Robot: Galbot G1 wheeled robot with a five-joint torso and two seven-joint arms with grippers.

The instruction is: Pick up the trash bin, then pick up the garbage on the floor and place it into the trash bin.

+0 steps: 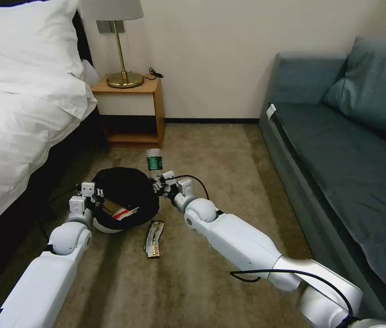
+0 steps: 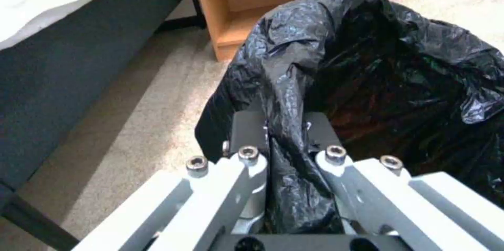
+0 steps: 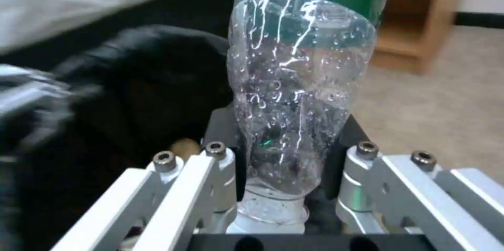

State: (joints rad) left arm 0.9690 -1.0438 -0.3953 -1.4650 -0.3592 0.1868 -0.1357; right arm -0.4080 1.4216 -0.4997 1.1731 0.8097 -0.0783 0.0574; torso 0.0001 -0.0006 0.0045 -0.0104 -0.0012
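The trash bin (image 1: 126, 193), white with a crinkly black liner, hangs tilted just above the carpet beside the bed. My left gripper (image 1: 98, 197) is shut on its near rim; the left wrist view shows the pads pinching a fold of liner (image 2: 286, 140) with the bin's dark mouth (image 2: 399, 85) beyond. My right gripper (image 1: 160, 181) is shut on the neck end of a clear, green-labelled bottle (image 1: 154, 160), held bottom-up at the bin's right edge. In the right wrist view the bottle (image 3: 299, 81) stands between the fingers next to the bin (image 3: 126, 85). A red-and-white wrapper (image 1: 125, 213) shows against the liner. A dark-and-gold wrapper (image 1: 153, 238) lies on the carpet.
A white-sheeted bed (image 1: 15, 114) with a dark base runs along the left. A wooden nightstand (image 1: 131, 111) with a brass lamp (image 1: 123, 79) stands at the back wall. A blue-grey sofa (image 1: 338, 150) lines the right. Open carpet (image 1: 220, 150) lies between.
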